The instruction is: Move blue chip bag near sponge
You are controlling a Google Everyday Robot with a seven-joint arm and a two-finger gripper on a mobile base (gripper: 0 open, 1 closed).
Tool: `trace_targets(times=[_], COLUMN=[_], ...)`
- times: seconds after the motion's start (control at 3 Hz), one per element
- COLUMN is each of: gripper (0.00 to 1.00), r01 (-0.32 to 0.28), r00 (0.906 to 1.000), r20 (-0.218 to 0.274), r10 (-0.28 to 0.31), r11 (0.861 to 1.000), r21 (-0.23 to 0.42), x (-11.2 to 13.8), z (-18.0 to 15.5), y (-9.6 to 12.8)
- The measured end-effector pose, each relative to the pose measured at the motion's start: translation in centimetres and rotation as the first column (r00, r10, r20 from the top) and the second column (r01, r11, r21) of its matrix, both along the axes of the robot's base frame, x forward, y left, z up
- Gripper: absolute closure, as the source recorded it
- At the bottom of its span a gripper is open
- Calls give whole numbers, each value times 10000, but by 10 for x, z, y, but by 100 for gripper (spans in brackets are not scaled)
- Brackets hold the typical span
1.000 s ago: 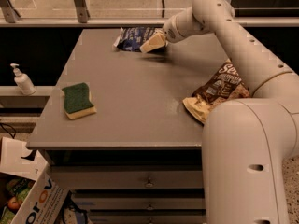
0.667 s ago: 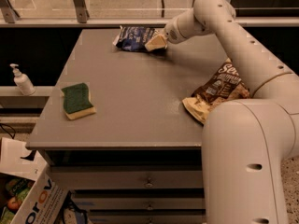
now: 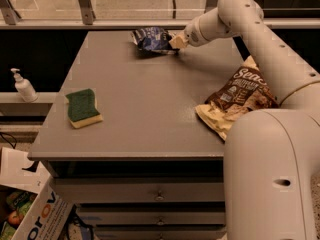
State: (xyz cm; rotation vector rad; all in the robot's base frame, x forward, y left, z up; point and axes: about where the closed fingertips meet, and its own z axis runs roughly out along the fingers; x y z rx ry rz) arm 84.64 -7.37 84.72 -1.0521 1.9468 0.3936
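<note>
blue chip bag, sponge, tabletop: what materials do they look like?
Blue chip bag: likely thin foil or plastic film, glossy, crinkled. Sponge: soft foam, matte, dark green scrub layer over pale yellow. Tabletop: smooth matte grey, laminate or painted; can't tell which. Gripper sits at the bag's right edge.

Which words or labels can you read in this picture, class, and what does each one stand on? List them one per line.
"Sea": on the brown bag at the right; its smaller print is unreadable.
"orov": on the box at lower left; the word is cut off.
blue chip bag: white lettering, too blurred to read.
gripper, at the blue chip bag's right edge: no text.
</note>
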Motion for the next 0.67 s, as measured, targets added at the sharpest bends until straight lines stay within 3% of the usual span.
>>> trace_targets(times=[0.33, 0.67], gripper=[100, 100], r01=[-444, -1093], r00=[9989, 9923], r20=[178, 658], r10=[440, 1053], r11=[9988, 9921], r21=[228, 616], x=[-15, -40], z=[16, 46], y=[5, 25])
